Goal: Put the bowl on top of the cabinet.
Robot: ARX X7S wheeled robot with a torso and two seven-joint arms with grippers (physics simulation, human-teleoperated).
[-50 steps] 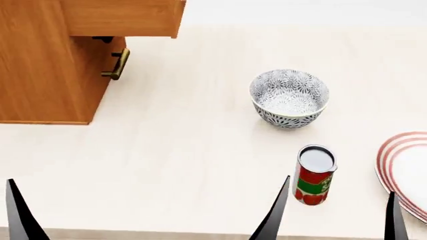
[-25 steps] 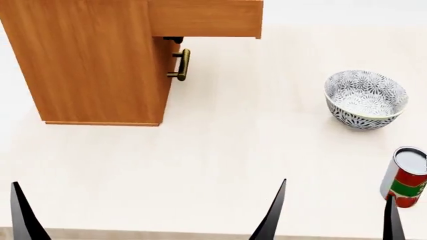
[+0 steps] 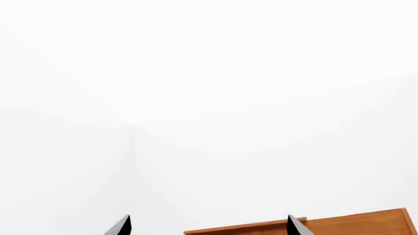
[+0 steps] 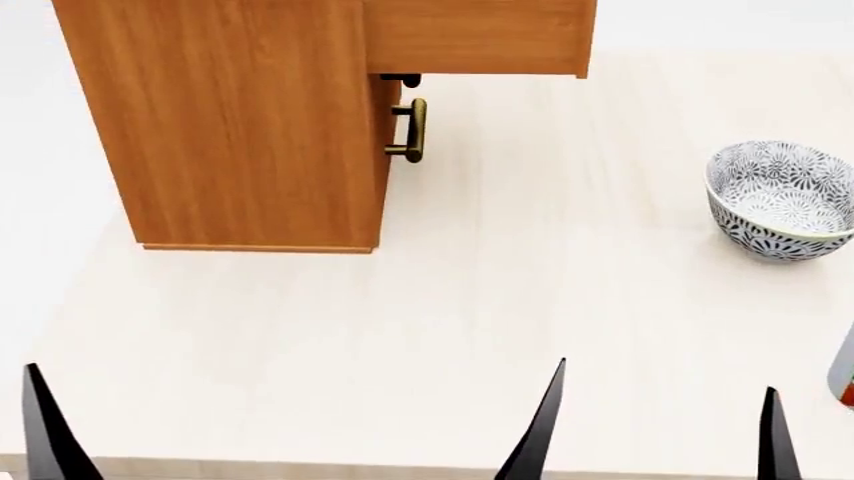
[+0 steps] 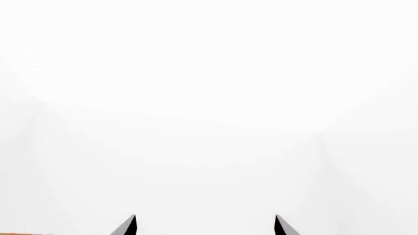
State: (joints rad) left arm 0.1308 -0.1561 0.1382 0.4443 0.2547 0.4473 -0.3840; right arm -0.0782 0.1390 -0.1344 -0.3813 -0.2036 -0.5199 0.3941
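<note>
The bowl [image 4: 785,198], white with a dense grey-black floral pattern, stands upright on the pale table at the right of the head view. The orange-brown cabinet [image 4: 240,120] fills the upper left, and a strip of it [image 3: 353,223] also shows in the left wrist view. My right gripper [image 4: 654,430] is open near the table's front edge, well short of the bowl, with nothing between its fingers. In its own wrist view the right gripper [image 5: 204,225] faces blank white. The left gripper [image 3: 207,225] is open and empty too. One of its fingers [image 4: 47,435] shows at the head view's lower left.
A drawer [image 4: 481,35] juts out from the cabinet's upper part over the table, with a brass bar handle [image 4: 414,130] below it. A sliver of a can [image 4: 845,375] shows at the right edge. The pale wooden table [image 4: 400,340] lies between my grippers and the cabinet.
The head view has swung left: cabinet and bowl have slid to the right in the picture, the can is nearly out of frame, and the red-ringed plate is gone from view. Both grippers stay open.
</note>
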